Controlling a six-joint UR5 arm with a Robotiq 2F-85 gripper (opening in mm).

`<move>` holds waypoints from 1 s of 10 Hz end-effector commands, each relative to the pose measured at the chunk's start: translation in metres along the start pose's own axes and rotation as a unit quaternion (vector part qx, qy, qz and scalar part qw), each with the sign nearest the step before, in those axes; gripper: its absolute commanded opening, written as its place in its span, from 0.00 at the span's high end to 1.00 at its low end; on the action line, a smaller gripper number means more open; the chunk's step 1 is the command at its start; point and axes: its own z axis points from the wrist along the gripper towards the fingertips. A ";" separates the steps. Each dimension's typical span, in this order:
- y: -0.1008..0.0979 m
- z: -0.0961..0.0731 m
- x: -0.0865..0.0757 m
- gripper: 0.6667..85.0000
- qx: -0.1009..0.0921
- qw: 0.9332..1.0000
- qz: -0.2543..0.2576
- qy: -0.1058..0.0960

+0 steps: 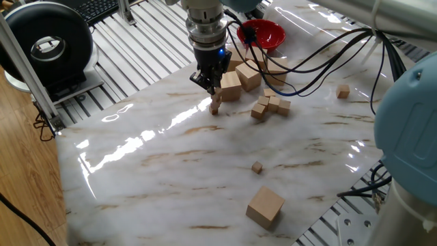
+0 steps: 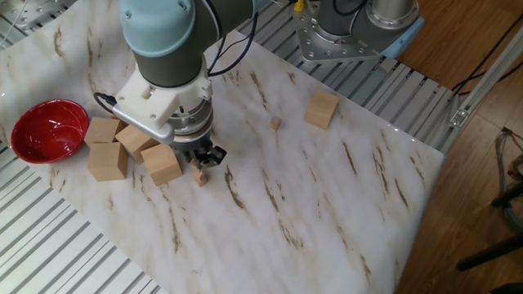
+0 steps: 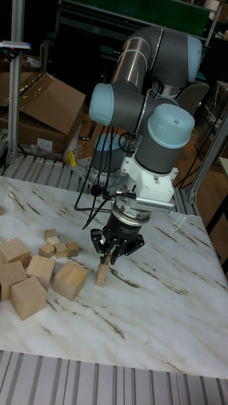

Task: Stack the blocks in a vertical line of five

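At least three tiny plain light-wood cubes form a short stack (image 1: 215, 104) on the white marble-patterned desk (image 1: 177, 171), just beside the nearest of the large plain wooden cubes (image 1: 230, 86). The black two-finger gripper (image 1: 211, 85) of the UR5 arm hangs directly over that stack, fingertips at or just above its top; in the tall fixed view the gripper (image 3: 108, 255) sits right on the stack (image 3: 101, 274). Jaws look nearly closed, but I cannot tell whether they pinch the top cube or have let go.

Beside the large cubes, a cluster of five or so tiny light-wood cubes (image 1: 269, 106) lies loose, touching one another. One tiny cube (image 1: 257, 167) sits alone well out on the desk, another small cube (image 1: 343, 91) lies near the desk's far edge. One more large wooden cube (image 1: 265, 207) rests alone near the front edge.

Beyond the large cubes, a glossy red bowl (image 1: 263, 33) sits on the desk; in the other fixed view the bowl (image 2: 47, 131) is just beside them.
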 end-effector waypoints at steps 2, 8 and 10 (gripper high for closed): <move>0.003 0.000 0.001 0.81 -0.008 1.000 0.002 -0.001; 0.004 0.000 0.003 0.75 -0.010 1.000 -0.007 0.002; 0.004 0.000 0.003 0.73 -0.010 1.000 -0.011 0.003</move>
